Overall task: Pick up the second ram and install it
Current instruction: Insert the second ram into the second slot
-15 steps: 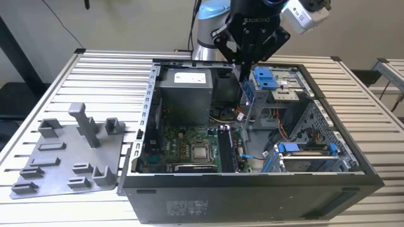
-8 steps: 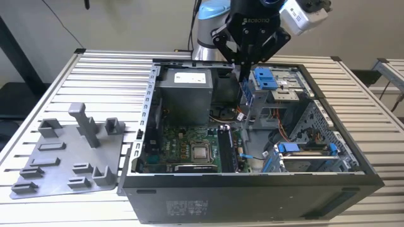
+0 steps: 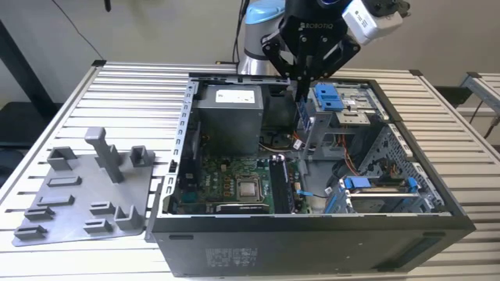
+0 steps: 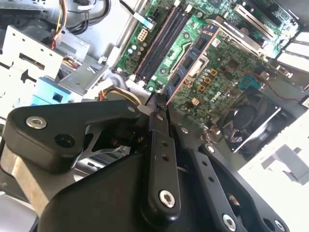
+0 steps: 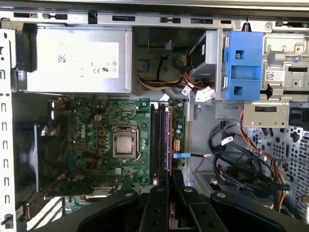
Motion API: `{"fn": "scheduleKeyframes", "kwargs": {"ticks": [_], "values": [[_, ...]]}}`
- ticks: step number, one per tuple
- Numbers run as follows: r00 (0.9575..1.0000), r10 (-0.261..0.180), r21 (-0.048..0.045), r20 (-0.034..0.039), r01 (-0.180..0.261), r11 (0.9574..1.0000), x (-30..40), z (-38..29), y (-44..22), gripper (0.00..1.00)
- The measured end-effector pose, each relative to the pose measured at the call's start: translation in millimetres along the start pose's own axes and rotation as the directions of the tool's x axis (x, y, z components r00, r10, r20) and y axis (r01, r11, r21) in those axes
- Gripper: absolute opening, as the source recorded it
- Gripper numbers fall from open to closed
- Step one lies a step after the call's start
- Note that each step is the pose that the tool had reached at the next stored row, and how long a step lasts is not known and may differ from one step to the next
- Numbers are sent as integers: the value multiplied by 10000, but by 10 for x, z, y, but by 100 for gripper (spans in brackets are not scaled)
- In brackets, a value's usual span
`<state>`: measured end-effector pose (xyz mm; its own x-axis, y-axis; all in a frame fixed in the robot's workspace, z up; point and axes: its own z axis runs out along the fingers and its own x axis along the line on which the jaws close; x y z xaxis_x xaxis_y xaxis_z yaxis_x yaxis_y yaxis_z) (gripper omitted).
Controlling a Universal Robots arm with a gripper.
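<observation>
As second wrist view shows, claw [image 4: 161,104] grips ram [image 4: 191,59].

From my end the gripper [image 4: 159,104] reads black, and the ram [image 4: 192,57] dark blue with black chips and a coppery edge. The board [image 5: 91,145] is green, its slots [image 5: 155,140] black. I see a bright blue bracket [image 5: 243,63], a silver-grey supply [image 5: 72,60] with a white label, a plain grey fixture [image 3: 78,213], a pale ribbed table [image 3: 117,93] and a black case [image 3: 312,246].

Exterior view looks down on open computer case [image 3: 312,246], both wrist views close over its motherboard [image 5: 96,145]
</observation>
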<state>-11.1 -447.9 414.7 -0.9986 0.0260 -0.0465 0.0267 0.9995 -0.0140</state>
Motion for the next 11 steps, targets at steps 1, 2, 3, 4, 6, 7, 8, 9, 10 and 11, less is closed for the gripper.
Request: {"fn": "scheduleKeyframes", "kwargs": {"ticks": [1, 2, 3, 4, 6, 7, 8, 9, 10, 11], "values": [[10000, 85, 4, -1, -85, 10000, 0, 0, 0, 14], [9999, 164, 8, -2, -164, 9999, 0, 1, 0, 14], [9997, 241, 11, -3, -241, 9997, 0, 1, 0, 14], [9995, 319, 15, -4, -319, 9995, 0, 2, 0, 14], [9989, 476, 22, -6, -476, 9989, 0, 3, 0, 14], [9985, 554, 26, -7, -554, 9985, 0, 3, 0, 14], [9980, 632, 30, -7, -632, 9980, 0, 4, 0, 14], [9975, 713, 34, -8, -713, 9974, 0, 4, 0, 14], [9969, 792, 38, -9, -792, 9968, 0, 4, 0, 14], [9962, 874, 41, -10, -874, 9962, 0, 5, 0, 14]]}}
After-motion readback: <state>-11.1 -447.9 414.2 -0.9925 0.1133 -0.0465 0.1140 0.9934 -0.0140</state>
